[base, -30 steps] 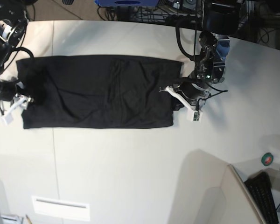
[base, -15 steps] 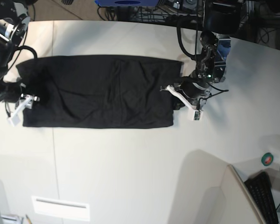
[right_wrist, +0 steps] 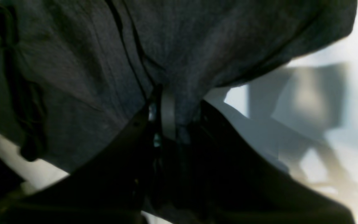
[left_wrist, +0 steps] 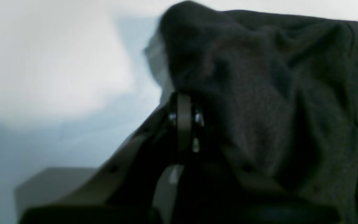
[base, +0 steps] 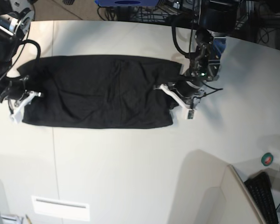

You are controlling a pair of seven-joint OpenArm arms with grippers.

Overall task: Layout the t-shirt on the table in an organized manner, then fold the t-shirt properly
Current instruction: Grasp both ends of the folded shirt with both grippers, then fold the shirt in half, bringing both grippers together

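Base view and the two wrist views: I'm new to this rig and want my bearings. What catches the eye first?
A large black cloth t-shirt lies as a long band across the off-white smooth table, no print showing. The right gripper pinches one short end and the left gripper the other; each wrist view shows dark cloth bunched between shut fingers. A small white rectangular plate sits near the front edge.

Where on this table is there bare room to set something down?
The widest free patch of the off-white table lies on the near side of the black cloth t-shirt, with a small white plate at its near edge. A thinner strip runs behind the shirt. Both shirt ends are crowded: left claw, right claw.
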